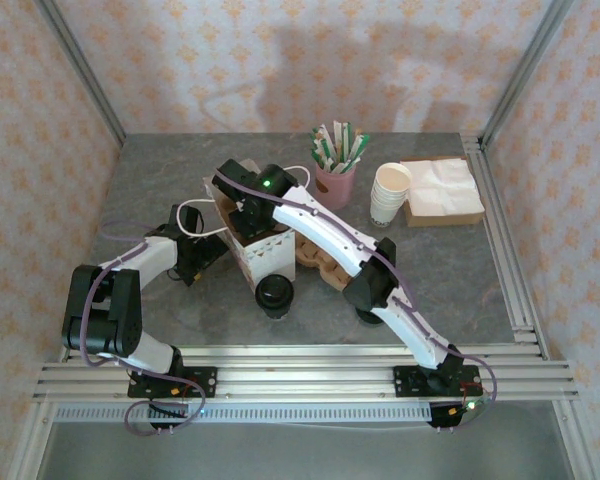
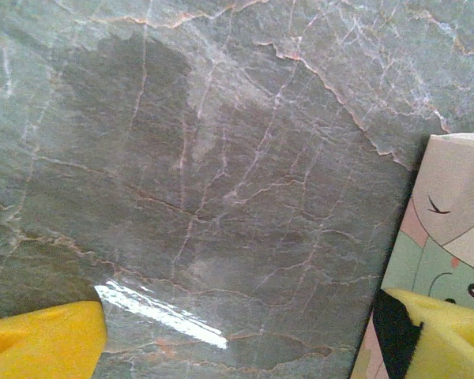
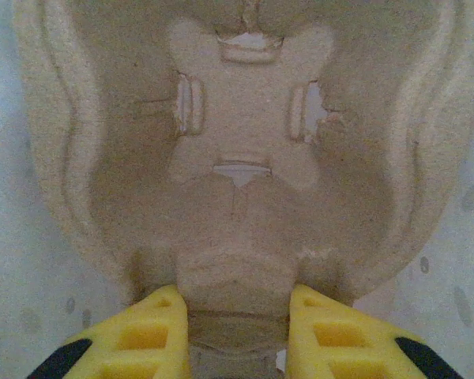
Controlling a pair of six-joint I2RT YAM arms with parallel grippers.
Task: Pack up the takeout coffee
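Farther back, the right gripper (image 3: 237, 320) has its yellow pads (image 3: 154, 335) pinched on a raised rib of the brown pulp carrier (image 3: 245, 158), so that tool is clamped on the carrier, not on a cup. From above, it sits at the mouth of the white paper bag (image 1: 260, 252). Whether the carrier is partly inside the bag we cannot quite tell, since the arm covers it. The left gripper (image 2: 237, 339) hangs with its jaws spread wide over bare table (image 2: 182, 158). It holds nothing, and one finger is just beside the bag's printed wall.

The takeout coffee (image 1: 274, 294) stands on the table just in front of the bag, apart from both grippers, with its black domed lid facing up.

We judge the cup will be light but top-heavy if filled. Its paper wall should give under a hard squeeze, and its lid could pop off or slip, being smooth and rounded. We would take it around the body, below the lid's rim, with a moderate grip. We would keep it upright all the way, because a tilt risks a spill through the lid.
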